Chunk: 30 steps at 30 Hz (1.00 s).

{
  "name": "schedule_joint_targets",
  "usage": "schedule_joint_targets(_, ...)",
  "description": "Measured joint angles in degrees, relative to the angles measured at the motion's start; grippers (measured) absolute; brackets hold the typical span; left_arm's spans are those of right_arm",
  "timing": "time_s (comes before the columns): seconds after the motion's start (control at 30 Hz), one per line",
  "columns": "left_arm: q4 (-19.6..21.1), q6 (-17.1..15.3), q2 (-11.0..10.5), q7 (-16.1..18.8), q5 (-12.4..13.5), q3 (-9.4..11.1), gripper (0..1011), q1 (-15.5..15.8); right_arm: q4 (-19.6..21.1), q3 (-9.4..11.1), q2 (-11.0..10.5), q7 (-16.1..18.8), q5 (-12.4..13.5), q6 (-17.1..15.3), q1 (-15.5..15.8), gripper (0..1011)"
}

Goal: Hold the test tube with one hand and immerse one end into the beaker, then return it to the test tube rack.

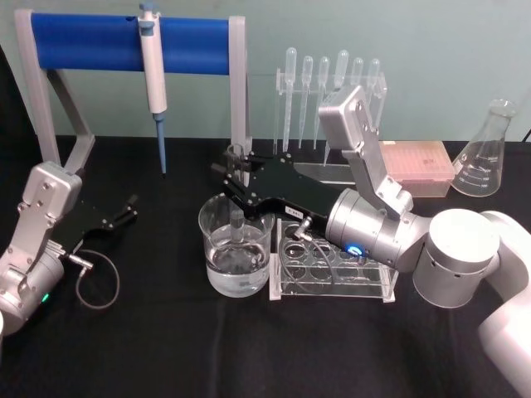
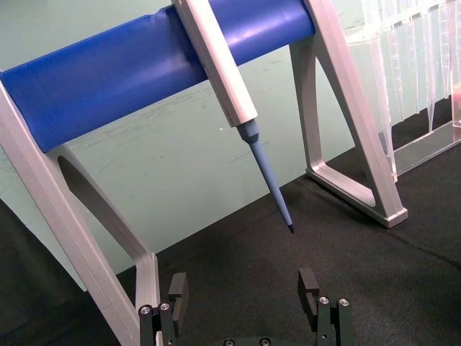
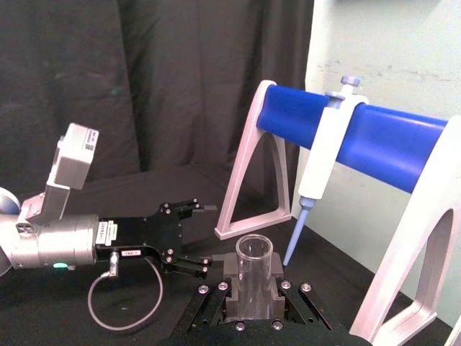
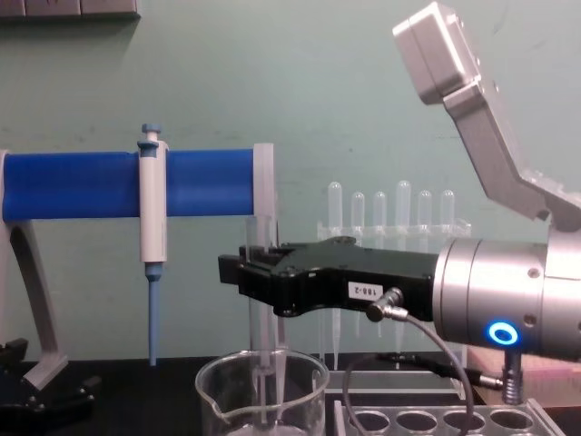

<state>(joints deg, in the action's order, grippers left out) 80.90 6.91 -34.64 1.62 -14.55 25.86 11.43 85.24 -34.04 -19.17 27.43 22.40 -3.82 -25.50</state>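
Note:
My right gripper [image 1: 238, 172] is shut on the test tube [image 1: 238, 154], a clear glass tube held upright over the beaker [image 1: 211, 249]. In the chest view the test tube [image 4: 263, 363] runs down from the right gripper [image 4: 243, 272] past the rim of the beaker [image 4: 218, 391], so its lower end is inside. The beaker is partly filled with clear liquid. The right wrist view shows the test tube's open rim [image 3: 254, 249] between the fingers [image 3: 277, 288]. My left gripper [image 1: 124, 211] is held open just above the black cloth at the left, its fingers [image 2: 308, 282] apart with nothing between them.
A clear rack with round holes [image 1: 332, 269] stands right beside the beaker. A blue-bar stand [image 1: 124, 41] with a hanging pipettor [image 1: 153, 75] is behind. A pipette rack [image 1: 332, 91], a pink tip box [image 1: 415, 166] and a conical flask [image 1: 485, 153] stand at the back right.

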Motion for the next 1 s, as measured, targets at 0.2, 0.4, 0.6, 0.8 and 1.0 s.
schedule_joint_targets(0.2, 0.0, 0.0, 0.0, 0.0, 0.0, 0.0, 1000, 0.0, -1.13, 0.38, 0.62, 0.1, -0.79, 0.91, 0.85, 224)
schedule_joint_targets(0.4, 0.0, 0.0, 0.0, 0.0, 0.0, 0.0, 1000, 0.0, -1.62, 0.74, 0.98, 0.09, -1.29, 1.05, 1.64, 225)
schedule_joint_targets(0.6, 0.0, 0.0, 0.0, 0.0, 0.0, 0.0, 1000, 0.0, -1.54, 1.26, 1.09, 0.08, -1.5, 0.85, 2.59, 225)
schedule_joint_targets(0.8, 0.0, 0.0, 0.0, 0.0, 0.0, 0.0, 1000, 0.0, -1.08, 1.65, 0.96, 0.15, -1.6, 0.59, 3.29, 224)
schedule_joint_targets(1.0, 0.0, 0.0, 0.0, 0.0, 0.0, 0.0, 1000, 0.0, -0.44, 1.96, 0.66, 0.44, -1.61, 0.39, 3.96, 224)
